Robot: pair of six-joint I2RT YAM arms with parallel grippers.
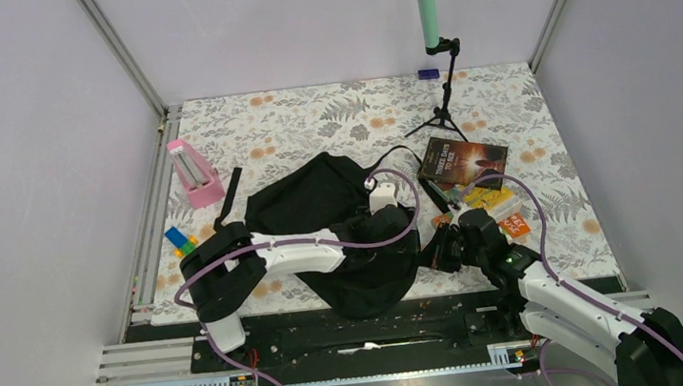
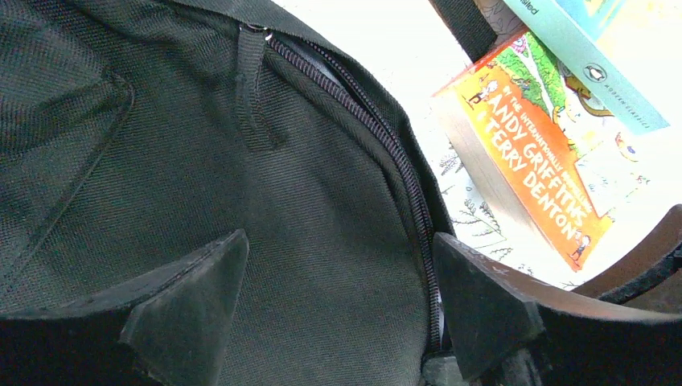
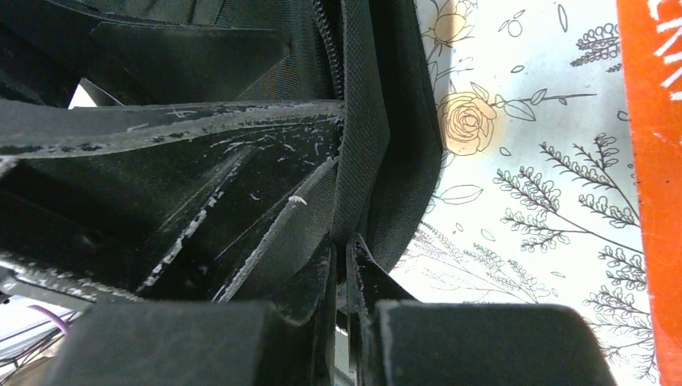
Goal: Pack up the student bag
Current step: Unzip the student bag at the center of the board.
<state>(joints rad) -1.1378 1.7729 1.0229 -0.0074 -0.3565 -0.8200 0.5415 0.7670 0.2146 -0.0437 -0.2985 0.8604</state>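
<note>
Centrally — bag (image 1: 315, 201), black, slumped on floral table (image 1: 311, 119), near edge; left gripper (image 2: 339, 237) — jaws apart over its zip (image 2: 386, 149); right gripper (image 3: 344, 241) clamped on its edge; books (image 1: 464, 161) just right.

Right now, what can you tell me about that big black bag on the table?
The student bag is a soft black woven-fabric backpack, slumped on the flowered table cover. A zip with a fabric pull curves along its edge. The right gripper is shut on that edge; the left gripper hangs open over its panel. An orange book lies beside it.
</note>
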